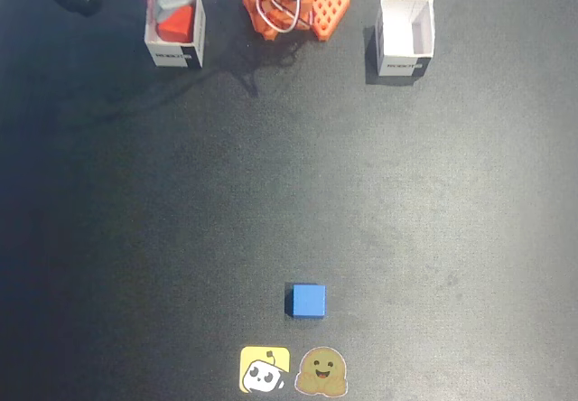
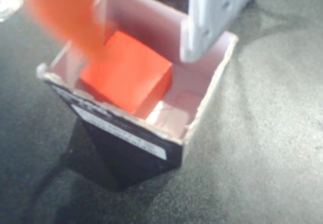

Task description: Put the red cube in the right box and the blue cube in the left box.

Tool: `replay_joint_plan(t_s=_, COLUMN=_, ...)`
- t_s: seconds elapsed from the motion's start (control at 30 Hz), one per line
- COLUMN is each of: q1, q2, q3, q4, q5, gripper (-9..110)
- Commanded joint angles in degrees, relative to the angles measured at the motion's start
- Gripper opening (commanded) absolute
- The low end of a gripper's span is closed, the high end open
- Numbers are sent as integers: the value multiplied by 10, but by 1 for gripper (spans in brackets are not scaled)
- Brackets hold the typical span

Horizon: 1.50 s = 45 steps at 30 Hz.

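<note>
Black table (image 1: 181,238), plain red cube (image 2: 126,77) inside labelled white box (image 2: 212,88), gripper (image 2: 146,27) spread, empty.

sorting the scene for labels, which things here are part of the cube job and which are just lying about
Job: red cube inside the box at left in the fixed view; blue cube; empty box at right; gripper.
Lying about: two stickers; black mat.

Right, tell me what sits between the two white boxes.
In the fixed view, the arm's orange base with its wires stands between the box holding the red cube and the empty box; otherwise only bare black table.
</note>
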Motion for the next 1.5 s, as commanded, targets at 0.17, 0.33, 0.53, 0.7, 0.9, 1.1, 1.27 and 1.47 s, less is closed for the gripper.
replay_joint_plan(t_s=0.17, q1=-130, q2=47, q3=-10, q4=-35, q5=-11, gripper=3)
replay_joint_plan(t_s=0.33, q1=-237, q2=48, q3=-16, q4=-50, q5=-22, gripper=0)
replay_joint_plan(t_s=0.53, q1=-353, q2=54, q3=-8, q4=-44, q5=15, gripper=0)
replay_joint_plan(t_s=0.7, q1=-457, q2=116, q3=24, q4=-54, q5=34, gripper=0)
replay_joint_plan(t_s=0.9, q1=-570, q2=151, q3=54, q4=-69, q5=81, gripper=0)
replay_joint_plan(t_s=1.1, q1=-652, q2=155, q3=54, q4=-79, q5=84, gripper=0)
replay_joint_plan(t_s=1.27, q1=-697, q2=151, q3=53, q4=-88, q5=86, gripper=0)
replay_joint_plan(t_s=1.47, q1=-730, q2=104, q3=48, q4=-126, q5=85, gripper=0)
